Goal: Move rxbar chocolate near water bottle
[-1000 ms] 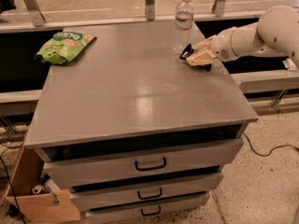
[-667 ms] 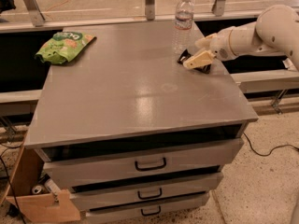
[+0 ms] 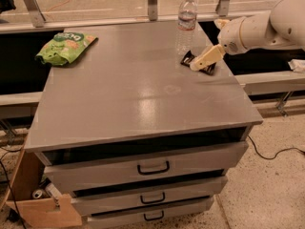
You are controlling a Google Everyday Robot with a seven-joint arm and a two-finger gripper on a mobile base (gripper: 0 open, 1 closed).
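The rxbar chocolate (image 3: 188,58), a small flat bar in a black wrapper, lies on the grey table top (image 3: 143,89) just right of the base of the water bottle (image 3: 187,22). The bottle is clear with a white cap and stands upright near the table's far right edge. My gripper (image 3: 204,59) reaches in from the right on the white arm (image 3: 257,30) and sits right over the bar, covering its middle. The bar's black ends show on either side of the gripper.
A green snack bag (image 3: 64,46) lies at the far left corner of the table. The cabinet below has three drawers with dark handles (image 3: 153,168). A cardboard box (image 3: 45,209) stands on the floor at lower left. Railing posts (image 3: 152,1) stand behind the table.
The gripper has stayed over the bar beside the bottle, shifting only slightly. The bar has come down slightly toward the front onto the table; the bottle has not visibly moved.
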